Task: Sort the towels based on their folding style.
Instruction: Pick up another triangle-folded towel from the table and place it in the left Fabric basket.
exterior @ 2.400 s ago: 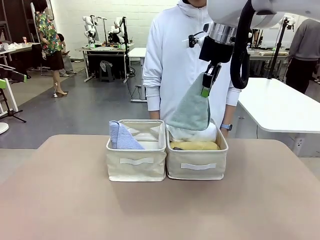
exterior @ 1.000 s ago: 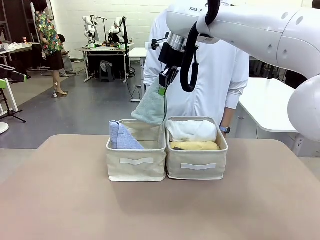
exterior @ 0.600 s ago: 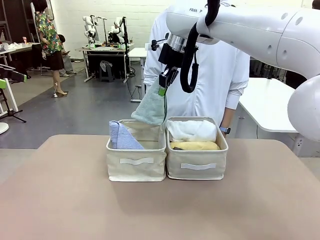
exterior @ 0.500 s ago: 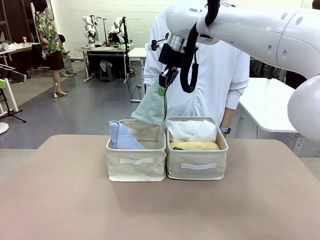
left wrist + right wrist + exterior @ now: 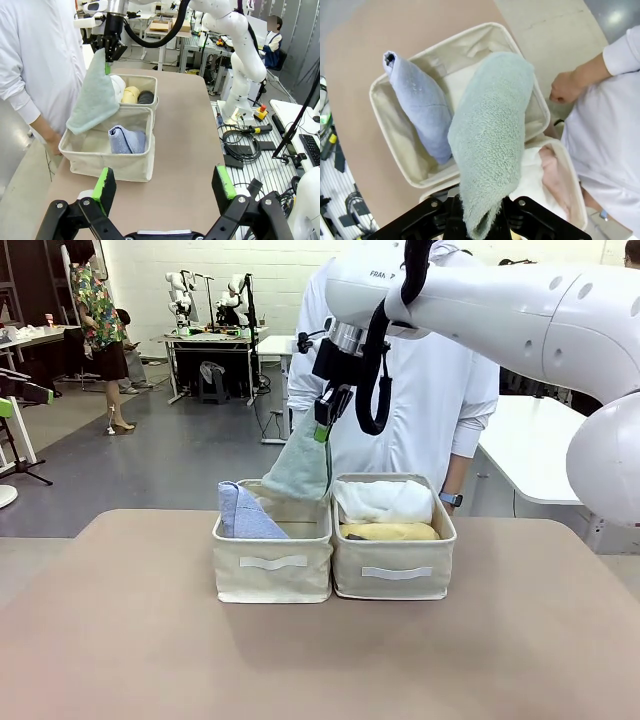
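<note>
Left pincer [image 5: 165, 187]: hovering spread wide over the desk [image 5: 180, 135], gripping nothing.
Left basket [image 5: 272, 560]: holding the lavender-blue towel [image 5: 243, 515].
Right basket [image 5: 392, 562]: holding the yellow towel [image 5: 390, 531] and white towel [image 5: 383, 500].
Right pincer [image 5: 323, 420]: pinching the grey-green towel [image 5: 298, 467], which is hanging above the left basket's far rim.
Person [image 5: 440, 410]: standing behind both baskets.

The right arm's black end effector [image 5: 325, 420] is clamped on the tip of a grey-green terry towel in a cone fold [image 5: 298, 466], which hangs over the left beige fabric basket [image 5: 273, 570] holding a lavender-blue cone-folded towel [image 5: 243, 514]. The right beige basket [image 5: 393, 572], touching it on the tan surface [image 5: 320, 660], holds a white rolled towel [image 5: 385, 501] above a yellow rolled towel [image 5: 390, 531].
</note>
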